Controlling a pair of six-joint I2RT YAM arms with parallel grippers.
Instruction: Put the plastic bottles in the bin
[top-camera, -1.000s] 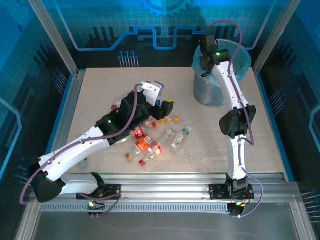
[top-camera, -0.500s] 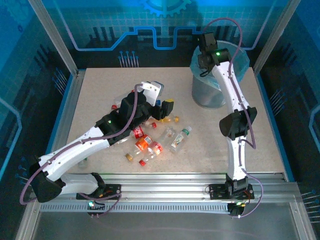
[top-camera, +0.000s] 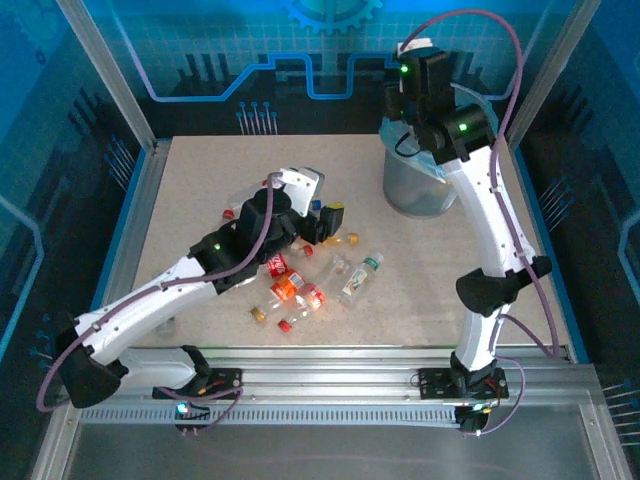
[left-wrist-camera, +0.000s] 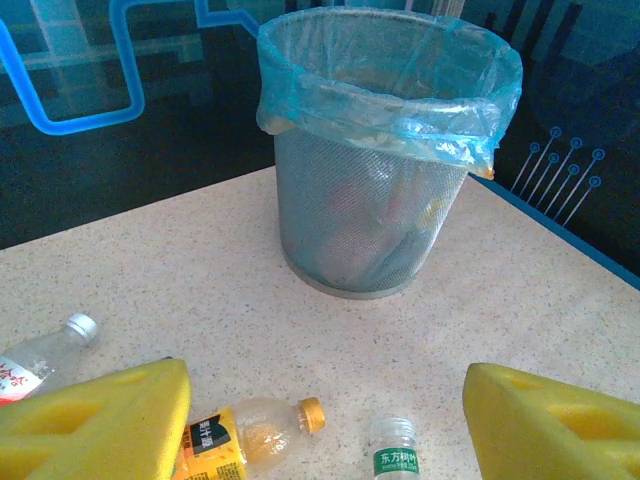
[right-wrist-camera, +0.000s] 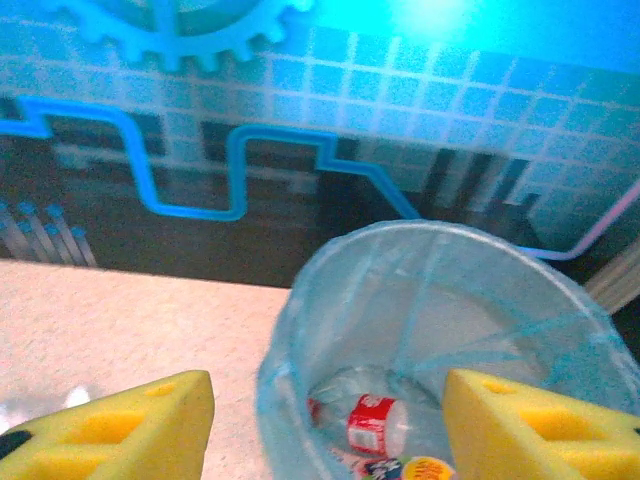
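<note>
Plastic bottles (top-camera: 300, 285) lie on the table (top-camera: 200, 200), nearer than the bin (top-camera: 415, 192). The left gripper (top-camera: 325, 218) hangs over them, fingers apart, empty. Above the bin the right gripper (right-wrist-camera: 328, 410) gapes, empty; a red-label bottle (right-wrist-camera: 372, 424) lies inside.

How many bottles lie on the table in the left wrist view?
3. A white-capped bottle at the far left, an orange-capped bottle beside a yellow finger, a green-labelled bottle at the bottom edge. More may be hidden behind the fingers.
</note>
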